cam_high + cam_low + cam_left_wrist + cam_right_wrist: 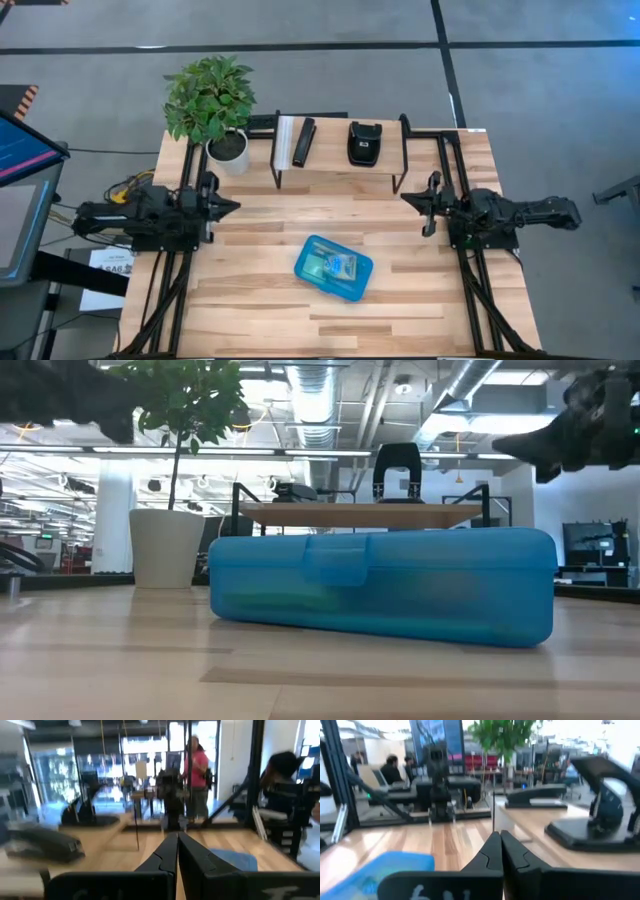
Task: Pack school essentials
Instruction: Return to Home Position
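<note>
A translucent blue hinged case (pixel 333 267) lies shut on the wooden table near its middle; greenish and pale things show faintly through its lid, and it fills the low view (pixel 382 582). The school essentials do not show outside it. My left gripper (pixel 232 207) hovers shut by the table's left edge, pointing level toward the right. My right gripper (pixel 408 200) hovers shut by the right edge, pointing left. Both are above the table and far from the case. The wrist views show each pair of fingers closed, left (pixel 177 851) and right (pixel 500 851).
A raised wooden shelf on a black frame (pixel 340 160) stands at the far edge, bearing a black stapler (pixel 303 142), a black hole punch (pixel 364 143) and a white object (pixel 284 142). A potted plant (pixel 212 105) stands at the far left corner. People show in the room beyond (pixel 196 775).
</note>
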You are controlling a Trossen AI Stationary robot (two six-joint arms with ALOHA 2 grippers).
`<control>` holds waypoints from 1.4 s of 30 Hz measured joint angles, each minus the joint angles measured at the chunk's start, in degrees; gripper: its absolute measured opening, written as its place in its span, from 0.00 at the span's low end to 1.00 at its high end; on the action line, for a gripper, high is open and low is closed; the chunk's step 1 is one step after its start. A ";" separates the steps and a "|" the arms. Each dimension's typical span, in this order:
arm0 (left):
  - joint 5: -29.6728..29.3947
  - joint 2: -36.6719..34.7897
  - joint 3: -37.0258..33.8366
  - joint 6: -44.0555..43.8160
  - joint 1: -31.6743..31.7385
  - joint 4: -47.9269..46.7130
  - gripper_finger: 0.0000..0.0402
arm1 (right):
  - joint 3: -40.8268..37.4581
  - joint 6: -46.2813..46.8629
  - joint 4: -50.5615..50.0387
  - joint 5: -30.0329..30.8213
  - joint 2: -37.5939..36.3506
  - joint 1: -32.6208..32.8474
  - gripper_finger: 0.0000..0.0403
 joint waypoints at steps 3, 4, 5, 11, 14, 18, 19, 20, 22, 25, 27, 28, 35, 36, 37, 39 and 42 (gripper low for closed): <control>0.13 0.37 -3.45 -1.00 -0.02 1.44 0.00 | -0.02 -0.10 -2.48 -0.08 -1.60 -1.00 0.01; 0.42 0.35 -4.36 -1.19 -0.02 2.89 0.00 | -0.02 0.04 -3.84 -0.29 -1.52 -1.32 0.01; 0.55 0.25 -5.34 -1.50 -0.02 3.83 0.00 | -0.02 0.17 -4.07 -0.49 -1.54 -1.39 0.00; 2.58 0.32 -8.10 -3.12 -0.02 3.39 0.00 | -0.04 1.75 -4.71 -0.63 -0.85 -2.01 0.00; 4.65 0.43 -8.10 -3.43 -0.06 3.59 0.00 | -0.04 2.46 -4.92 -0.64 -0.78 -2.40 0.02; 4.88 0.30 -8.12 -3.49 -0.08 3.77 0.00 | -0.05 4.55 -4.95 -0.50 -0.80 -2.39 0.06; 4.59 0.30 -8.12 -3.62 -0.08 3.74 0.00 | -0.07 5.52 -5.02 -0.48 -0.78 -2.38 0.06; 4.26 0.30 -8.12 -3.99 -0.08 3.67 0.00 | -0.07 6.51 -5.08 -0.43 -0.78 -2.38 0.07; 3.02 0.30 -8.14 -4.97 -0.08 3.69 0.00 | -0.07 6.21 -5.10 -0.42 -0.78 -2.38 0.07; 0.20 0.32 -8.17 -5.34 -0.08 3.68 0.00 | -0.09 3.32 -5.22 -0.47 -0.78 -2.38 0.07; -0.63 0.32 -8.17 -4.65 -0.06 3.90 0.00 | -0.09 1.60 -5.24 -0.49 -0.78 -2.38 0.07; -0.62 0.32 -8.17 -4.57 -0.06 3.87 0.00 | -0.09 1.51 -5.25 -0.51 -0.78 -2.38 0.07; -0.13 0.32 -8.23 -8.91 -0.06 3.83 0.00 | -0.09 4.97 -4.81 -0.64 -0.78 -2.38 0.07; -0.13 0.32 -8.23 -8.92 -0.06 3.83 0.00 | -0.09 5.26 -4.80 -0.65 -0.78 -2.38 0.07; -0.13 0.32 -8.23 -8.89 -0.06 3.84 0.00 | -0.09 5.20 -4.80 -0.64 -0.78 -2.38 0.07; -0.13 0.32 -8.26 -8.83 -0.06 3.83 0.00 | -0.09 4.80 -4.79 -0.66 -0.78 -2.38 0.07; -0.13 0.32 -8.27 -8.92 -0.06 3.83 0.00 | -0.09 4.80 -4.79 -0.66 -0.78 -2.38 0.06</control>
